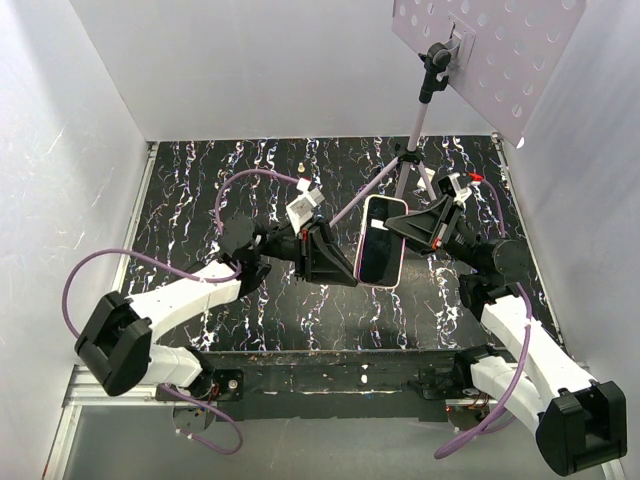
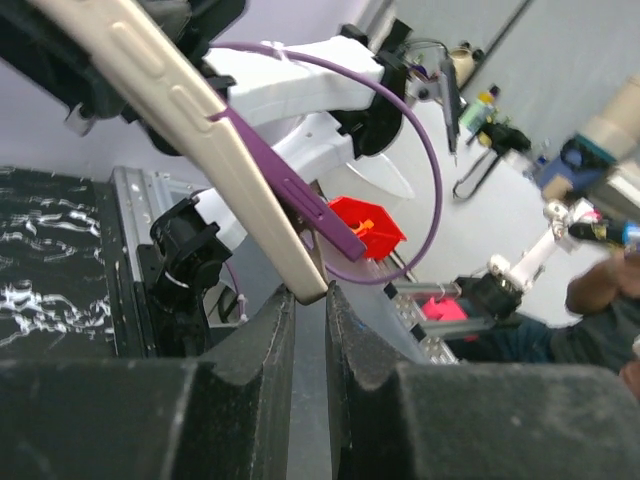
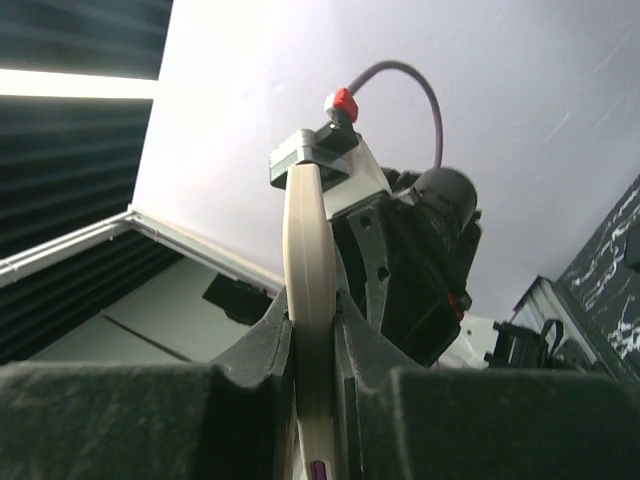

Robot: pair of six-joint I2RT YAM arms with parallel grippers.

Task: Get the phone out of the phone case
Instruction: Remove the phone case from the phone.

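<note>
Phone case edges sit inside left and right jaws

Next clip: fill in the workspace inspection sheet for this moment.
Surface: black, white-veined table.
Job's things: phone inside its cream phone case, held above the table, screen up.
Clutter: two small objects near the back, too small to identify.
Pincers: left pincer shut on the case's corner; right pincer shut on its edge.
Cables: purple cables loop off both arms.
Surroundings: white walls; tripod stand carrying a perforated board, back right.
</note>
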